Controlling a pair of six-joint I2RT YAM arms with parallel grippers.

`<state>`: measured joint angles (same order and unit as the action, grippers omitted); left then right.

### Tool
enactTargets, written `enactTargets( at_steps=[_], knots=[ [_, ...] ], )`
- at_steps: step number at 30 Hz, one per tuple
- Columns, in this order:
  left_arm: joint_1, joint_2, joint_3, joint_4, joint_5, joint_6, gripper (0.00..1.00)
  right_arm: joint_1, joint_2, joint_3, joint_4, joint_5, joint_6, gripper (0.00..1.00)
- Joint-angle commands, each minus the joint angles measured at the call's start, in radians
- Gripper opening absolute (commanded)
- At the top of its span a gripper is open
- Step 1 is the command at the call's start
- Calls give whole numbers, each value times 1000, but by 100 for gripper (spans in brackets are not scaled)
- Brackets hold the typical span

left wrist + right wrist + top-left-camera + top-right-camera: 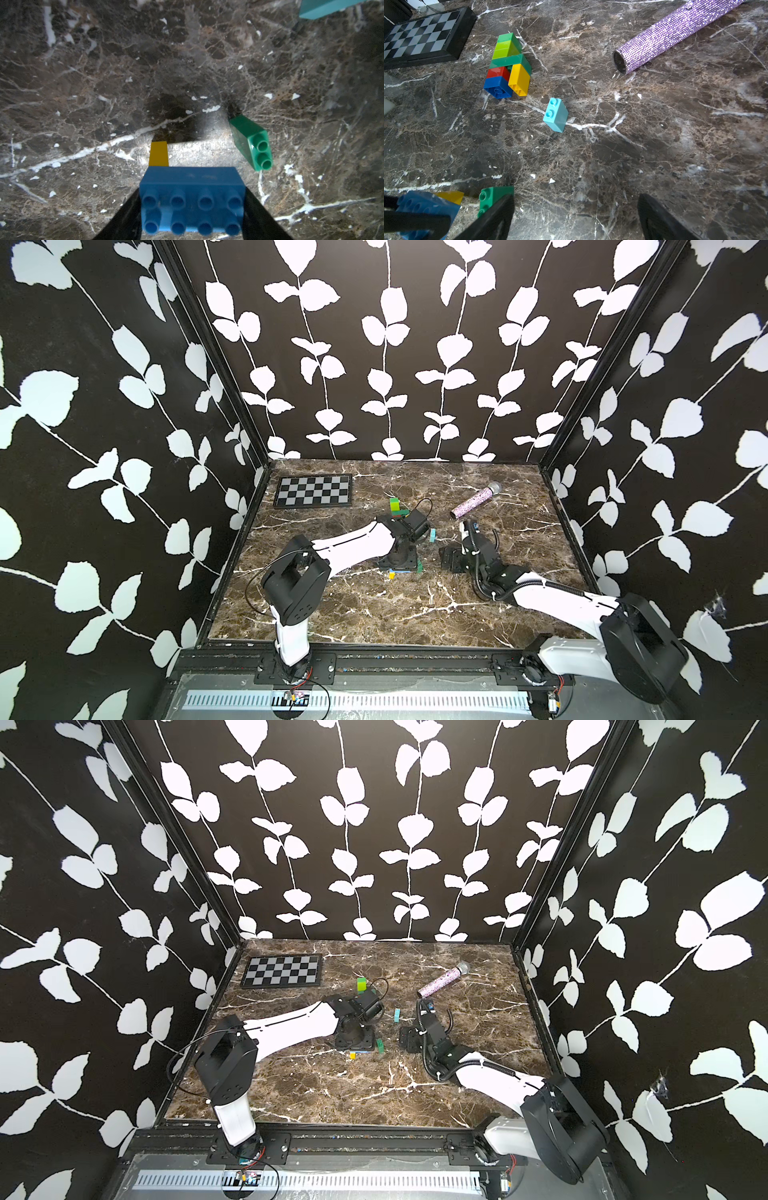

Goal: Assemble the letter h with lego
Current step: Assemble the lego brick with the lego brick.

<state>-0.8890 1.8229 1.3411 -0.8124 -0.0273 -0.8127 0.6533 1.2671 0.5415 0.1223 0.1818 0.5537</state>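
Observation:
My left gripper [191,207] is shut on a blue eight-stud lego brick [191,185], held low over the marble. A yellow brick [159,153] shows just beyond it; whether they are joined I cannot tell. A dark green two-stud brick [249,141] stands upright beside them. Further back lies a joined cluster of green, lime, red, blue and yellow bricks [508,64], with a loose light blue brick [555,115] between it and the grippers. My right gripper [575,218] is open over bare marble, one finger next to the dark green brick [488,197].
A glittery purple microphone [473,502] lies at the back right. A black-and-grey chequered board [313,490] sits in the back left corner. Patterned walls enclose the marble table [374,614] on three sides. Both top views show the two grippers close together at mid-table.

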Motion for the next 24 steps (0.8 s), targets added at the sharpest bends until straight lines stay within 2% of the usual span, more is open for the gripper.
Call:
enactTargets(
  at_steps=[1,18,24],
  knots=[
    [-4,55,-43,-47,91,61,10,-5,10,8,30,-2,2,92],
    [15,18,-52,-63,70,178,9,-4,39,18,37,-34,-6,92],
    [15,9,-57,-73,23,212,8,-4,49,21,40,-44,-11,92]
  ],
)
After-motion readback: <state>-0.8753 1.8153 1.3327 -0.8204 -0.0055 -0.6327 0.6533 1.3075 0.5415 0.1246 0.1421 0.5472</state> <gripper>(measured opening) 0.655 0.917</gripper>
